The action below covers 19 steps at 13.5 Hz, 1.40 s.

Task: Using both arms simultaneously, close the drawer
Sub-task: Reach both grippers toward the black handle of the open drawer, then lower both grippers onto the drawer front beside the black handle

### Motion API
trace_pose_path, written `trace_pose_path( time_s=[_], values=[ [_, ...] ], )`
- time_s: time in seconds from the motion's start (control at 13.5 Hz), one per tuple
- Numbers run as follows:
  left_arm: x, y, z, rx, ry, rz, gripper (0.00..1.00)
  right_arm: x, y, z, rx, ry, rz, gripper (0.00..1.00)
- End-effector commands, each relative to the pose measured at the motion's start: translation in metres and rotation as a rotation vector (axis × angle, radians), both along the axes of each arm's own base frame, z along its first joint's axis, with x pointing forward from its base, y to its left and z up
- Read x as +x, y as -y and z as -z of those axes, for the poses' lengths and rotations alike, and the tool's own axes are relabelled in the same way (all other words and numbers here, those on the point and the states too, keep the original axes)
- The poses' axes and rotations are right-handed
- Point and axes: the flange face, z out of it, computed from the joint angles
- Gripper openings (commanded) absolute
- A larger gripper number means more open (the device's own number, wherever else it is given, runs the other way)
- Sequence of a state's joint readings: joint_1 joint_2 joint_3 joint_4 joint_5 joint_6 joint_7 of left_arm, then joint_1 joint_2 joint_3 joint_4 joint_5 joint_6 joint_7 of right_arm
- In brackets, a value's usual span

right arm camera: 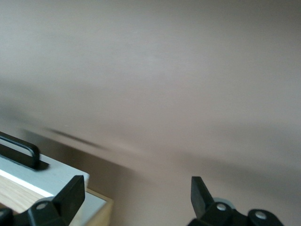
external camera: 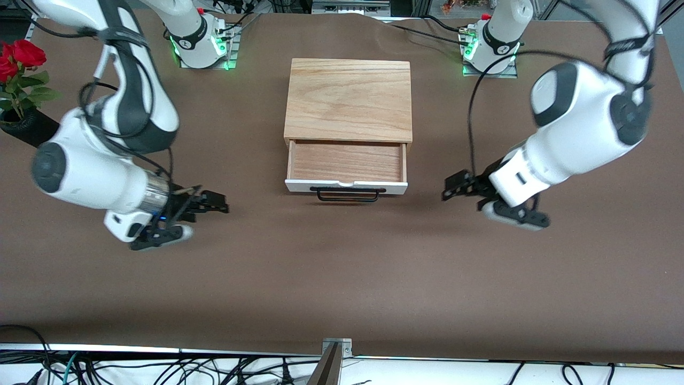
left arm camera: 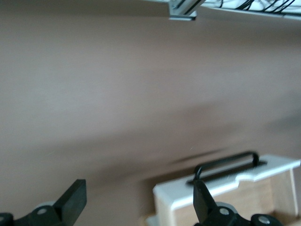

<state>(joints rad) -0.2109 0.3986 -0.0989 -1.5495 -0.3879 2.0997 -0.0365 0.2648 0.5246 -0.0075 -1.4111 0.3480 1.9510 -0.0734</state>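
Observation:
The light-wood box (external camera: 348, 99) stands mid-table. Its drawer (external camera: 346, 161) is pulled out toward the front camera, with the white front panel (external camera: 346, 186) and black wire handle (external camera: 347, 195) leading. My left gripper (external camera: 450, 190) is open and empty, high over the cloth beside the drawer front, toward the left arm's end. My right gripper (external camera: 218, 203) is open and empty beside the drawer front, toward the right arm's end. The left wrist view shows the left gripper (left arm camera: 138, 188), the panel (left arm camera: 225, 181) and handle (left arm camera: 230, 162). The right wrist view shows the right gripper (right arm camera: 137, 183) and a panel corner (right arm camera: 51, 174).
A black pot of red roses (external camera: 21, 69) stands at the right arm's end of the table. The brown cloth (external camera: 342, 278) runs to the table edge nearest the front camera, where a metal bracket (external camera: 332, 350) and cables lie.

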Motion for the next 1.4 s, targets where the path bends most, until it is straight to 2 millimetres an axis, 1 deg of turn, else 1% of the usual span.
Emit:
trace_pose_path(
  time_s=[0.0, 0.07, 0.15, 0.22, 0.37, 0.52, 0.66, 0.81, 0.89, 1.11, 1.33],
  values=[
    [0.008, 0.067, 0.058, -0.064, 0.004, 0.02, 1.0, -0.001, -0.033, 0.021, 0.059, -0.009, 0.008, 1.0],
    [0.004, 0.089, 0.076, -0.087, -0.004, 0.011, 1.0, -0.002, -0.046, 0.033, 0.062, -0.006, -0.003, 1.0],
    [0.001, 0.1, 0.095, -0.094, -0.015, 0.018, 1.0, -0.005, -0.059, 0.041, 0.061, -0.003, -0.014, 1.0],
    [0.0, 0.102, 0.118, -0.088, -0.046, 0.018, 1.0, -0.011, -0.079, 0.051, 0.058, -0.007, -0.038, 1.0],
    [-0.012, 0.119, 0.117, -0.127, -0.092, 0.033, 1.0, -0.021, -0.106, 0.068, 0.051, -0.019, -0.073, 1.0],
    [-0.025, 0.126, 0.131, -0.126, -0.168, 0.074, 1.0, -0.031, -0.125, 0.08, 0.044, -0.035, -0.101, 1.0],
    [-0.034, 0.133, 0.14, -0.12, -0.2, 0.088, 1.0, -0.038, -0.139, 0.085, 0.045, -0.044, -0.12, 1.0],
    [-0.038, 0.129, 0.143, -0.112, -0.26, 0.116, 1.0, -0.045, -0.151, 0.091, 0.075, -0.075, -0.118, 1.0],
    [-0.041, 0.129, 0.142, -0.112, -0.28, 0.131, 1.0, -0.051, -0.162, 0.095, 0.086, -0.085, -0.124, 1.0],
    [-0.043, 0.128, 0.144, -0.108, -0.31, 0.147, 1.0, -0.059, -0.174, 0.104, 0.081, -0.1, -0.145, 1.0],
    [-0.043, 0.128, 0.147, -0.108, -0.312, 0.152, 1.0, -0.07, -0.184, 0.107, 0.074, -0.128, -0.178, 1.0]
  ],
)
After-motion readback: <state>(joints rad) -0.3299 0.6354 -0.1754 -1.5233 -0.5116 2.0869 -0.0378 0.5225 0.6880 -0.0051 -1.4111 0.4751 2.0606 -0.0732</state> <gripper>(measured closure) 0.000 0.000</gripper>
